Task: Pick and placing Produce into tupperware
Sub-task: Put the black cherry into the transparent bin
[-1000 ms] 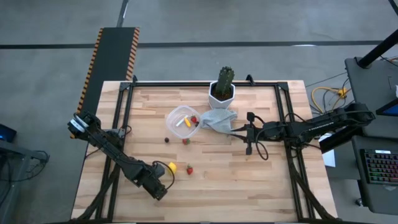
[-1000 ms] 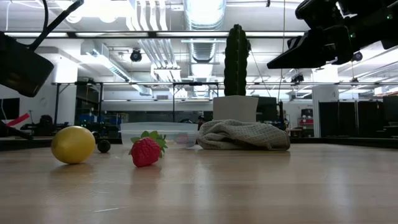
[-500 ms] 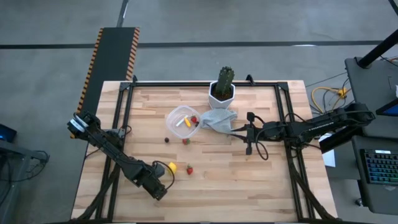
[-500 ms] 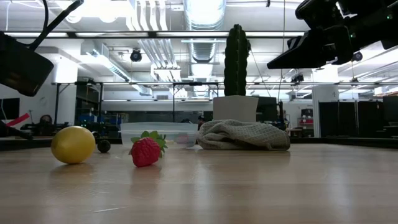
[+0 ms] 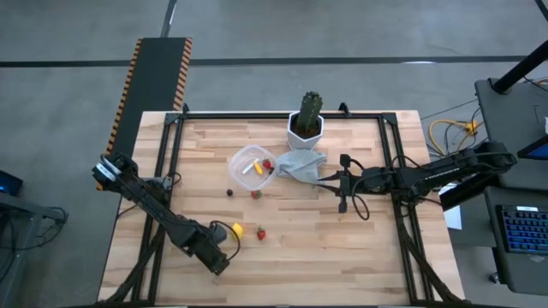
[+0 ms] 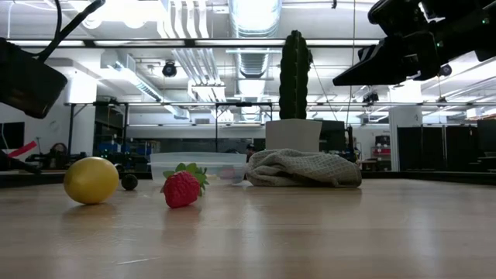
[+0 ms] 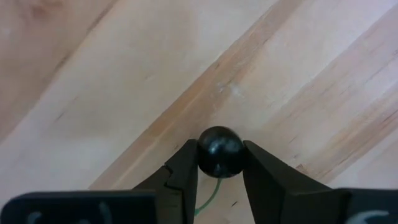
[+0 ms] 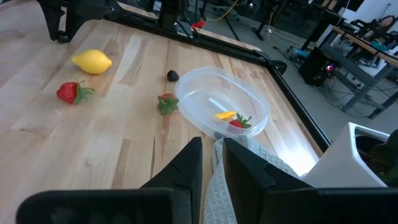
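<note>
Black and round, the little berry (image 7: 220, 151) sits pinched between the left gripper (image 5: 221, 259) fingers at the table's near left corner; being a ball, it has no long axis. The tub (image 5: 253, 167) lies well away toward the cactus. The right gripper (image 8: 212, 163) hovers above the cloth (image 8: 261, 163).

Produce scattered before the tupperware (image 5: 253, 164), mid-counter (image 5: 342, 248).

Cactus pot (image 5: 305, 128) stood at the far edge; cloth (image 5: 300, 162) lay just before it, touching the tupperware's right side. Three pieces lay inside the tupperware. Lemon (image 5: 237, 229) and strawberry (image 5: 261, 233) lay near the front, side by side; left hand (image 5: 218, 261) stood beside the lemon.
</note>
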{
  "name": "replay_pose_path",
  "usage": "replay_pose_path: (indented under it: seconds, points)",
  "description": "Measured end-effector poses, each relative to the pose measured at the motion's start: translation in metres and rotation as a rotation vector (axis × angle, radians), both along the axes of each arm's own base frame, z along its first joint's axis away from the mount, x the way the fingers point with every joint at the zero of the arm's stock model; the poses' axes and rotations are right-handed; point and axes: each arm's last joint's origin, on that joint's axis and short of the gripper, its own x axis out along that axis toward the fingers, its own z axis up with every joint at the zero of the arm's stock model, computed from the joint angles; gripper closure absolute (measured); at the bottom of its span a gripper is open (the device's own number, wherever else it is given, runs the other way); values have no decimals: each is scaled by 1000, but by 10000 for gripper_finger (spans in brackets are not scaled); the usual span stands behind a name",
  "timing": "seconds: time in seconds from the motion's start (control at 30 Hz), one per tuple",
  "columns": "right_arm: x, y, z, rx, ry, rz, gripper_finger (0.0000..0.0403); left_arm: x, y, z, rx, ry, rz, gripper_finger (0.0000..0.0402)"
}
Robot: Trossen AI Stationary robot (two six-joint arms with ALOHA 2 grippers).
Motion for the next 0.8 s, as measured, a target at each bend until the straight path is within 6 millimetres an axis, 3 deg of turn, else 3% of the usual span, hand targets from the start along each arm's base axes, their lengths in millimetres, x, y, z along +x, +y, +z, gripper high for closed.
replay_pose_path:
  seconds: [0.5, 0.8]
  points:
    - [0, 0, 0, 1, 0, 0, 346, 6, 12, 7, 36, -42, -42, 319]
    - [0, 0, 0, 1, 0, 0, 346, 13, 29, 27, 115, -26, -106, 319]
